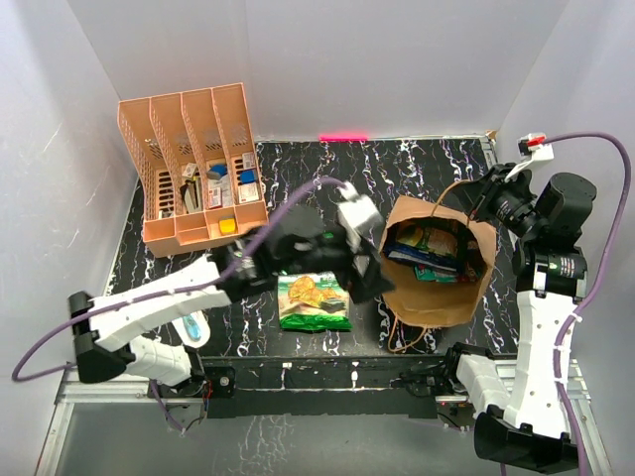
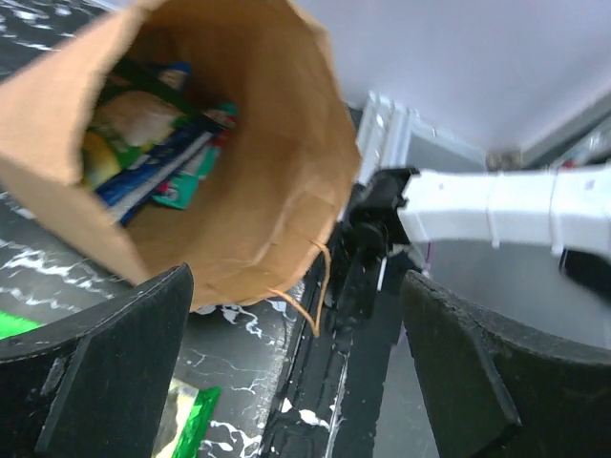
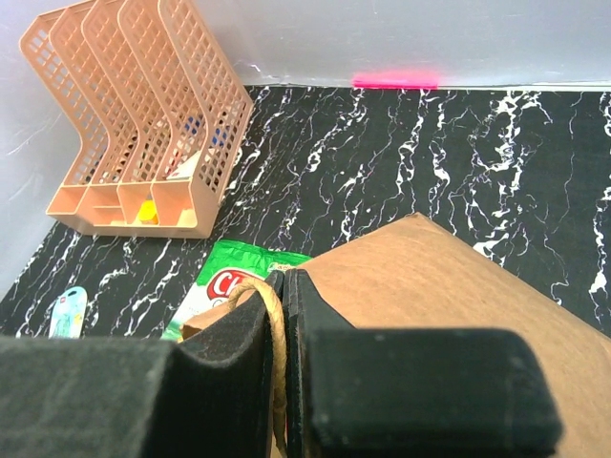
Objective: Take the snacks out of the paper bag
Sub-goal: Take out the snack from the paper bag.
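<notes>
The brown paper bag [image 1: 437, 293] stands open at the right middle of the table, with several snack packets [image 1: 429, 250] inside; they show green, blue and white in the left wrist view [image 2: 153, 153]. A green packet [image 1: 313, 301] lies flat on the table left of the bag. My left gripper [image 1: 369, 283] is open and empty, just left of the bag, above the table between packet and bag. My right gripper [image 3: 286, 286] is shut on the bag's rim and twisted handle [image 3: 277, 343] at the bag's far right edge.
A peach-orange file organiser [image 1: 193, 164] with small stationery stands at the back left. A light-blue and white oval gadget [image 1: 193, 327] lies near the front left by the left arm. The table's front rail [image 1: 327, 375] runs below the bag.
</notes>
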`<state>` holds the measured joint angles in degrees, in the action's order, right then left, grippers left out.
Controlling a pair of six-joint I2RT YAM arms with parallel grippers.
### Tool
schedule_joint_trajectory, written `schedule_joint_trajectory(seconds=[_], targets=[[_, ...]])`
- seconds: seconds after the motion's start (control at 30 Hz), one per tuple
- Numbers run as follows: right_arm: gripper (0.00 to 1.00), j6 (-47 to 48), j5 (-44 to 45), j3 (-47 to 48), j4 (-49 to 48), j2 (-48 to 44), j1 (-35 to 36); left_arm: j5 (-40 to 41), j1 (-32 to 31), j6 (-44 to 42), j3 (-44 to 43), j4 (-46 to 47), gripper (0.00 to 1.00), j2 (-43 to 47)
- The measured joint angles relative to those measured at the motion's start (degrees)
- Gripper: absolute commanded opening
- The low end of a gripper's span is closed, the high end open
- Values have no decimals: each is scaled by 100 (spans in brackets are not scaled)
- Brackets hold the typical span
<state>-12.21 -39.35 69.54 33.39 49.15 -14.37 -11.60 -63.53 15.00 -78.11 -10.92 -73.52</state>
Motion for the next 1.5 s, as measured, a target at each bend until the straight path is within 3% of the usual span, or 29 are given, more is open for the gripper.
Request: schedule_joint_trajectory(seconds=[0.1,0.33,0.6,0.67,0.73,0.97,1.3,1.5], targets=[[8,-11,-17,68,13,52,2,151,-660,-514,-15,188,83,-535],[8,-13,-26,234,153,111,2,723,-1303,-1764,-455,411,57,-1386],[8,-83,-35,358,177,157,2,1600,-1609,-3515,-765,699,56,-2269],[8,-122,-33,391,195,179,2,1801,-1648,-3943,-785,850,50,-2557],[8,-146,-33,417,212,201,2,1998,-1668,-4347,-782,1016,43,-2824],[8,-162,-52,614,286,391,2,2295,-1499,-5399,-833,1711,39,-3716],[8,-162,-72,625,308,407,2,1751,-730,-5659,-1462,1860,32,-4395],[8,-160,-74,658,337,422,2,1650,-527,-5722,-1784,2087,36,-4699]])
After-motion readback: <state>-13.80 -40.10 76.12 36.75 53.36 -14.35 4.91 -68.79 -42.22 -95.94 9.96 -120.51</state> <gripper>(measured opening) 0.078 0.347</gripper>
